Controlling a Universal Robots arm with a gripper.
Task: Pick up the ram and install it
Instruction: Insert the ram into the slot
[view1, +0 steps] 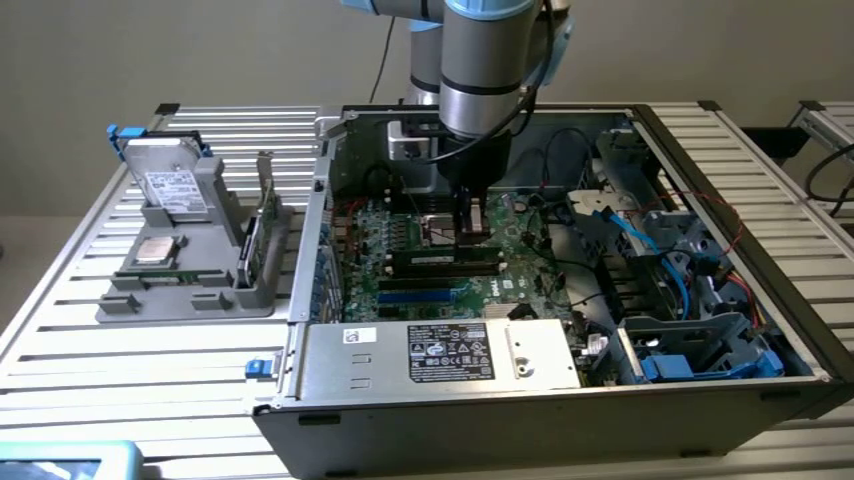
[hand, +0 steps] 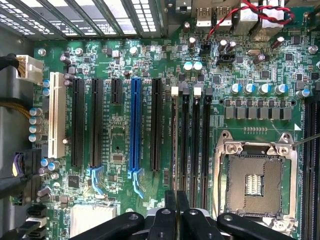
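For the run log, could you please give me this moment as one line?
arm: reaching into computer case | fingers: shut, over black memory slots beside empty processor socket | ram: hold unclear

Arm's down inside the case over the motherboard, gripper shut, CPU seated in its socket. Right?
Not quite. The CPU socket is empty: the wrist view shows its bare contact field inside the open metal frame. The rest holds: the gripper is shut and sits over the motherboard, inside the case.
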